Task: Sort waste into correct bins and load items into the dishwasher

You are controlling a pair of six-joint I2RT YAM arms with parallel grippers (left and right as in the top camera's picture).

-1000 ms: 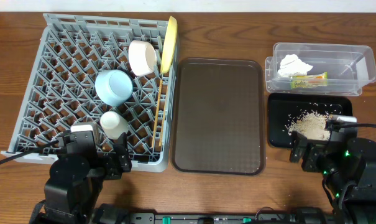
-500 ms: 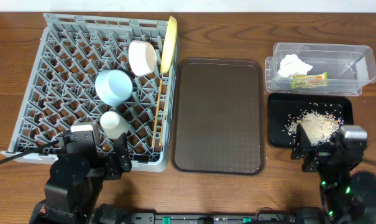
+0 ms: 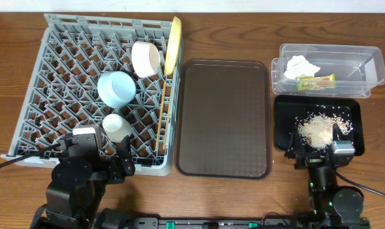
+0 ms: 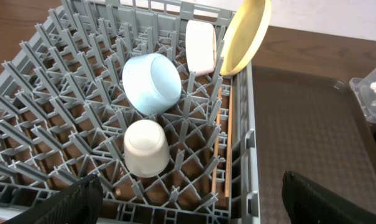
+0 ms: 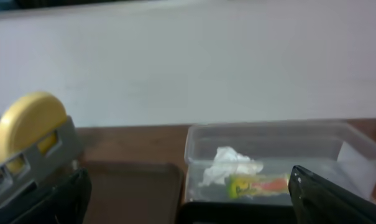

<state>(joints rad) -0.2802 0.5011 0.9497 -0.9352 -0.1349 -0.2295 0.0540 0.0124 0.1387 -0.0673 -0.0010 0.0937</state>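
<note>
The left gripper (image 4: pixel 197 199), fingers spread, faces the large grey plastic lattice rack (image 3: pixel 58 83), which holds one light blue bowl (image 3: pixel 116 89), one cream-white bowl (image 3: pixel 146 59), one small white cup (image 3: pixel 116 127), one round yellow plate (image 3: pixel 173 44) and thin wooden chopsticks (image 3: pixel 160 114). Rightward, one clear rectangular plastic tub (image 3: pixel 370 70) holds one crumpled white tissue (image 3: pixel 301 65) and one green-and-yellow wrapper (image 3: pixel 316 81). One shallow black plastic tray (image 3: pixel 282 121) holds rice scraps (image 3: pixel 316 130) by the right gripper (image 5: pixel 191 199), whose fingers are likewise spread.

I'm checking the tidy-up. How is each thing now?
Plate, on edge in rack.
Blue bowl, on its side.
Cream bowl, on its side.
Cup, upside down.
Chopsticks, lying in rack.
Tissue, crumpled in tub.
Wrapper, in tub.
Rice, piled on black tray.
Left gripper, open.
Right gripper, open.
</note>
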